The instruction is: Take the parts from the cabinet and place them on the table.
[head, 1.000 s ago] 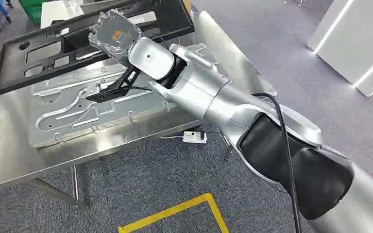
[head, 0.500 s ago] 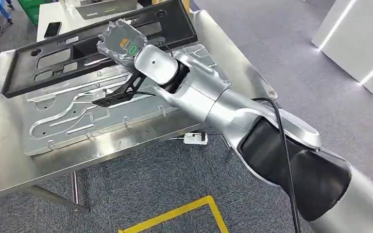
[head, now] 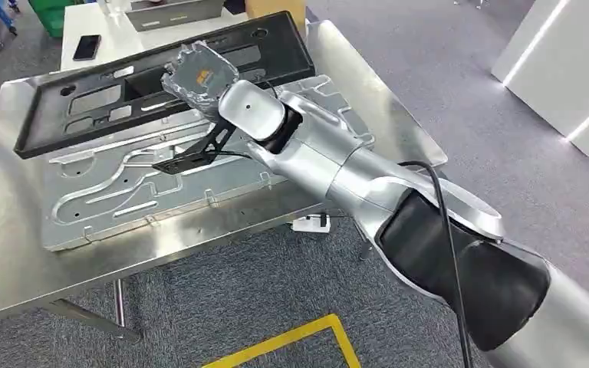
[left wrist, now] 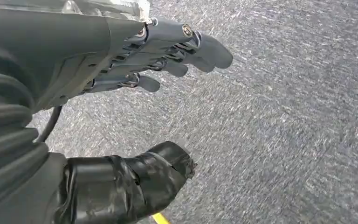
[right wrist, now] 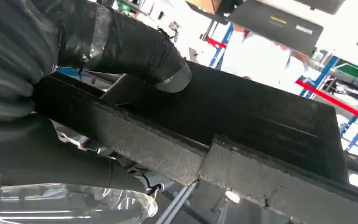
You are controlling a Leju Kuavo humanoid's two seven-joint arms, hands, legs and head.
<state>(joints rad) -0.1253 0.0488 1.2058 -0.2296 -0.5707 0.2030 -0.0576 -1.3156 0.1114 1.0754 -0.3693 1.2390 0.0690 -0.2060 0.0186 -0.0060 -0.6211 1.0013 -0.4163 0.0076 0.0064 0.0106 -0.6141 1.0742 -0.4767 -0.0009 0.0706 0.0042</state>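
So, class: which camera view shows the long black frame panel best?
The head view: the black frame panel shows end to end, lying across the silver plate, right hand at it. The right wrist view shows a close stretch of its edge under the thumb. The left wrist view shows floor.

Silver right arm (head: 330,157), black elbow cover, black cable; dark taped thumb (left wrist: 135,179).

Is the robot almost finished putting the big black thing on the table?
Nearly. One stamped silver metal panel already lies on the steel table. The right hand holds the long black plastic frame over that panel. Letting go is left. The left hand hangs open.
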